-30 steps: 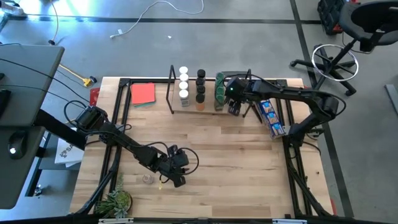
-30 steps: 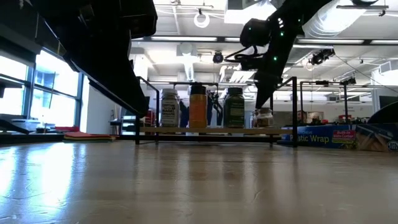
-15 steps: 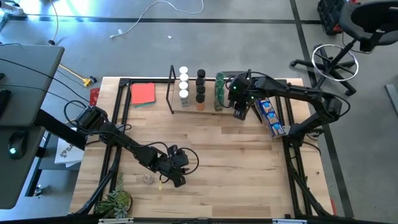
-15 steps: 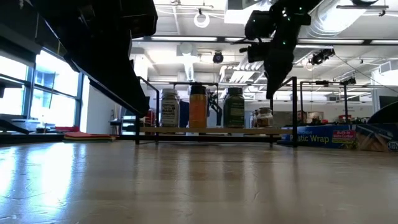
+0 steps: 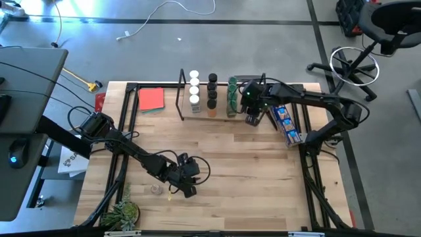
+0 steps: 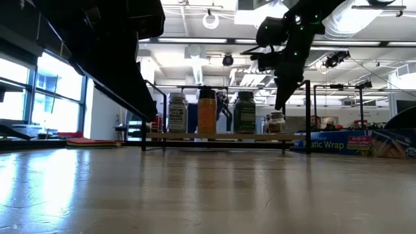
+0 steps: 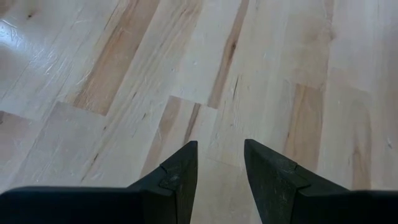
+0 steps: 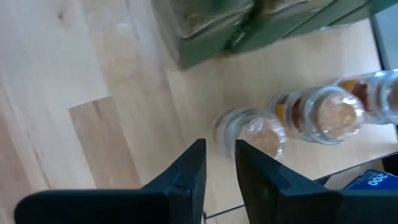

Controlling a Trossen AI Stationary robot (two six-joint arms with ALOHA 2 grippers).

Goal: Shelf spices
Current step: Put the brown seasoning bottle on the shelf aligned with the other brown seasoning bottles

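Spice jars on shelf (four rows)

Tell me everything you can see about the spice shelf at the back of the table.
The shelf is a low rack: a light wooden board in a thin black wire frame with upright ends. It stands along the table's far edge, between the red card and the blue packet. Jars stand on it in rows. The right gripper hovers over its right end.

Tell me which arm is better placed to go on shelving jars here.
Right. The right gripper hovers at the shelf end, just above the clear jars. The left gripper sits low over bare table, far from the shelf, though a small jar lies near it.
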